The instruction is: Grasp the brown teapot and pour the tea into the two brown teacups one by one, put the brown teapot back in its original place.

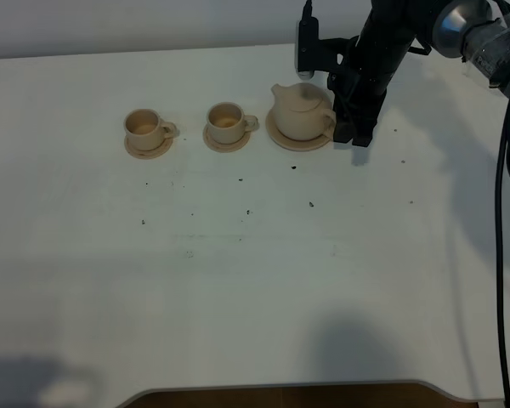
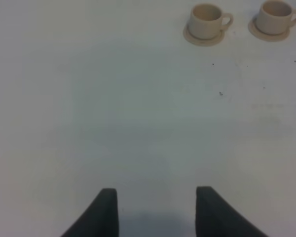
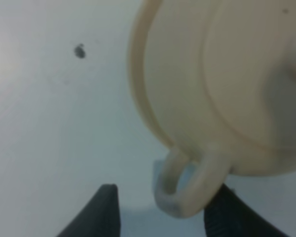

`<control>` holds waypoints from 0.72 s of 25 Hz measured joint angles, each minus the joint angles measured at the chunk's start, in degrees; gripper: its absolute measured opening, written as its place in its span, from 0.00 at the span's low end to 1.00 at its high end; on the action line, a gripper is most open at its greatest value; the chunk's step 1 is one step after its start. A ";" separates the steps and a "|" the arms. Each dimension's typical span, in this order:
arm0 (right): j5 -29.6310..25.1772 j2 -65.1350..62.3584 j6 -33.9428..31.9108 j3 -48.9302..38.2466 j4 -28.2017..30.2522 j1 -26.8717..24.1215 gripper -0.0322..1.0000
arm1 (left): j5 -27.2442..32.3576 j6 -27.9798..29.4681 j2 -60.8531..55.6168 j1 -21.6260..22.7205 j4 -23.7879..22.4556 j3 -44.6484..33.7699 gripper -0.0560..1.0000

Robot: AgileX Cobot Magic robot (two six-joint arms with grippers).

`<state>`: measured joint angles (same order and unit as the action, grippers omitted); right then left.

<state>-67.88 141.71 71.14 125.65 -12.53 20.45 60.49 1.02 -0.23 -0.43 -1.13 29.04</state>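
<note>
The brown teapot stands upright on its wide saucer, the original place, at the back of the table. My right gripper is just right of the teapot, at its loop handle. In the right wrist view the handle lies between the spread fingers of the right gripper, nearer one finger, and the jaws are open. The two brown teacups sit on small saucers left of the teapot. My left gripper is open and empty over bare table, with both cups far ahead of it.
The white table carries several small dark specks in front of the tea set. A black cable hangs along the right edge. The table's front edge is at the bottom.
</note>
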 joint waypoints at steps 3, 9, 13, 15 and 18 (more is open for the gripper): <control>-0.52 0.00 -2.83 0.00 0.00 0.45 0.43 | 0.00 0.00 0.00 0.00 0.00 0.00 0.40; -0.79 0.00 -9.08 0.00 0.04 0.90 0.43 | 0.00 0.00 0.00 0.00 0.00 0.00 0.40; -0.15 0.00 -15.49 0.00 2.34 0.95 0.43 | 0.00 0.00 0.00 0.00 0.00 0.00 0.40; 0.15 0.00 -18.15 0.00 4.03 0.95 0.43 | 0.00 0.00 0.00 0.00 0.00 0.00 0.40; -0.08 0.00 -22.36 0.81 5.60 0.95 0.43 | 0.00 0.00 0.00 0.00 0.00 0.00 0.40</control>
<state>-67.95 141.71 48.78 126.46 -6.93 21.40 60.49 1.02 -0.23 -0.43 -1.13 29.04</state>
